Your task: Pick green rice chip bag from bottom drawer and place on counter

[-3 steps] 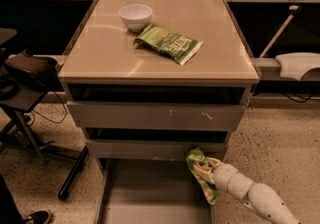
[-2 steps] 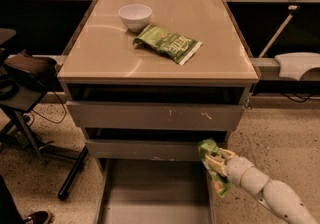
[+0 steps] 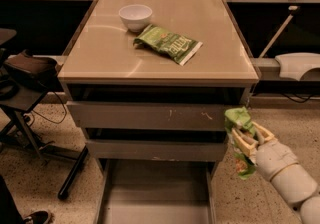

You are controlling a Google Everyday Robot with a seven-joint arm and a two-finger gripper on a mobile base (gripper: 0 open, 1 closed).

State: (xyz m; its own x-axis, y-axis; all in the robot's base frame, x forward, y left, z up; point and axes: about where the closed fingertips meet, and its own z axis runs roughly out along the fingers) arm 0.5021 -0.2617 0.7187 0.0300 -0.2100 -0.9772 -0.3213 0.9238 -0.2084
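Gripping the green rice chip bag (image 3: pixel 236 118) with my fingers (image 3: pixel 245 140), clenched across its middle | bag upright, long axis vertical, out of the open bottom drawer (image 3: pixel 155 195), just right of the cabinet's near right corner | table (image 3: pixel 100 53) lies above, left and farther off, carrying a darker bag (image 3: pixel 167 43) and white bowl (image 3: pixel 135 16).
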